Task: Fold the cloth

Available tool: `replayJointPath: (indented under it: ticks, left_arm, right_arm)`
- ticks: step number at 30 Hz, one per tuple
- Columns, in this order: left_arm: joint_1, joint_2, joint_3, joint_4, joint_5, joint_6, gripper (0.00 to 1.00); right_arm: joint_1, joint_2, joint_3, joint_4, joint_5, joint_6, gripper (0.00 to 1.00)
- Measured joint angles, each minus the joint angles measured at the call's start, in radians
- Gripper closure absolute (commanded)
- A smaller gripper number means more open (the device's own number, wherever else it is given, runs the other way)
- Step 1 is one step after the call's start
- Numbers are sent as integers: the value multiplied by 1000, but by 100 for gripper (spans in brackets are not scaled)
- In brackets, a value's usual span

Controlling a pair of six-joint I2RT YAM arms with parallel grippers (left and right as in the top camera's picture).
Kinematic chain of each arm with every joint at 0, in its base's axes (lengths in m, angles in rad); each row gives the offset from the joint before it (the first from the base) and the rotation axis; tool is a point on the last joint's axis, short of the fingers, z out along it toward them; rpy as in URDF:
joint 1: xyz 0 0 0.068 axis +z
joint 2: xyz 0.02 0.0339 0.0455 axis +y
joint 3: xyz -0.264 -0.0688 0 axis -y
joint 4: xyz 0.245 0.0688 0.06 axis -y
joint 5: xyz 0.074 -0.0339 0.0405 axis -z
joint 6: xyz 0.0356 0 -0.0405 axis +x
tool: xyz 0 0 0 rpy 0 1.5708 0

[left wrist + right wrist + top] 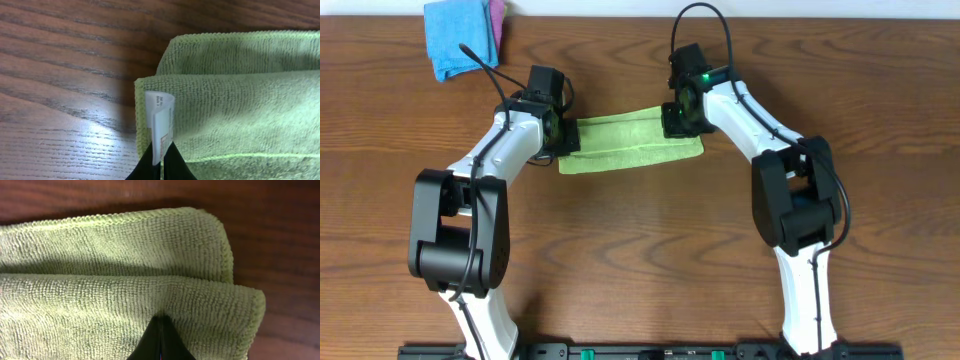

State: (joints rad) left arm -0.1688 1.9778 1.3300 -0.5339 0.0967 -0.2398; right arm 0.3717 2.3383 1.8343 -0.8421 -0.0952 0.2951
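The lime-green cloth (630, 145) lies on the table between the two arms, doubled over into a long strip. My left gripper (563, 133) is shut on its left end, pinching the edge with the white tag (161, 125) between its fingertips (161, 167). My right gripper (677, 118) is shut at the right end; in the right wrist view its closed fingertips (161, 330) rest on the upper layer of the cloth (120, 280). The cloth (240, 105) shows two stacked layers in the left wrist view.
A bright blue cloth (458, 35) with a pink cloth (497, 14) tucked behind it lies at the back left of the wooden table (640, 260).
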Motion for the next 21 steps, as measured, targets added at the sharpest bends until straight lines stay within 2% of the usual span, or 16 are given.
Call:
replayJointPath:
  ticks: [15, 21]
  left_arm:
    - [0, 5, 0, 75, 0, 0, 94]
    - [-17, 64, -1, 72, -3, 0, 94]
  right_arm:
    - [1, 0, 3, -21, -7, 0, 99]
    - [1, 0, 4, -21, -7, 0, 99]
